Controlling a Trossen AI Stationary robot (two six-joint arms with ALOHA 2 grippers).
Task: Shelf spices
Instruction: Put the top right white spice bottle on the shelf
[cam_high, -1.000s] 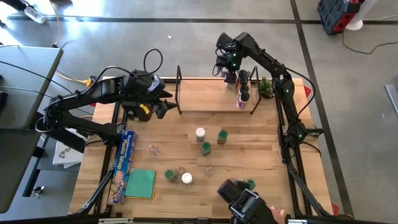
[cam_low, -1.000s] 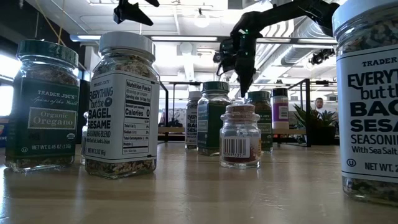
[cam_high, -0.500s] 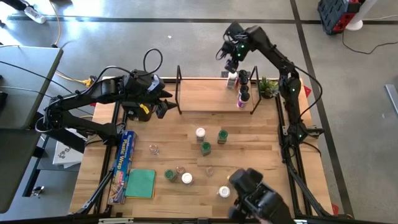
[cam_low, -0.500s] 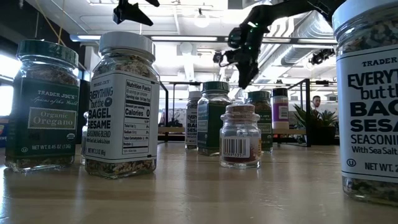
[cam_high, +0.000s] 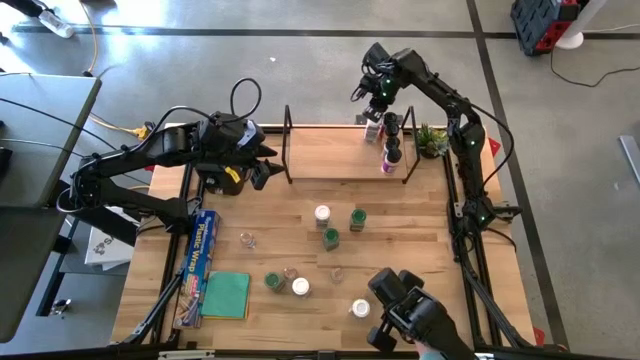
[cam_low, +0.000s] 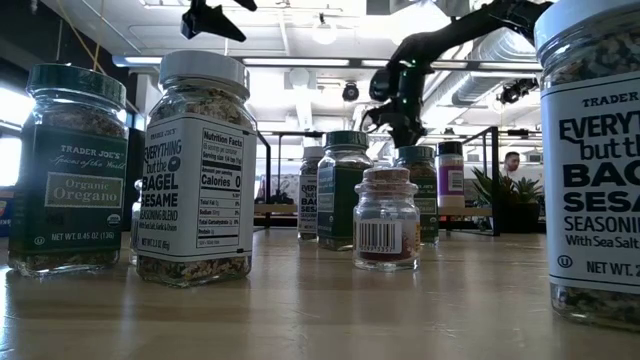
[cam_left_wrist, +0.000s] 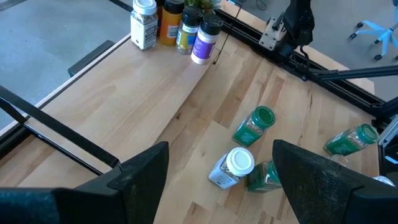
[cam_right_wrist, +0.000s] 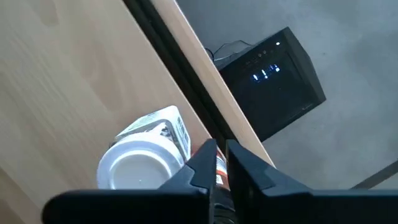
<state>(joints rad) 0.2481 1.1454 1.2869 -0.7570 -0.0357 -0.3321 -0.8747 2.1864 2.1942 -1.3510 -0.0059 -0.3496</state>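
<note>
The shelf (cam_high: 330, 152) has a light board between black end frames, and several spice jars (cam_high: 385, 145) stand on its right end. More spice jars stand loose on the table: a white-lidded one (cam_high: 322, 214), green-lidded ones (cam_high: 357, 218) (cam_high: 330, 238) (cam_high: 274, 282), and a white-lidded one (cam_high: 360, 308) near the front. My right gripper (cam_high: 373, 97) hangs shut over the shelf's far right corner, above a white-lidded jar (cam_right_wrist: 138, 163), with nothing between its fingers. My left gripper (cam_high: 262, 166) waits open off the shelf's left end, and its wrist view looks down on the loose jars (cam_left_wrist: 233, 167).
A blue box (cam_high: 203, 248) and a green cloth (cam_high: 227, 295) lie at the near left. A small potted plant (cam_high: 428, 140) stands right of the shelf. A dark object with a person's hand (cam_high: 415, 318) reaches in at the near edge. Small clear jars (cam_high: 247, 239) stand among the others.
My right gripper has drifted toward the far edge, rolled, and shut. At the near edge the dark object has shifted right; it now hides a green-lidded jar and has uncovered a white-lidded jar.
</note>
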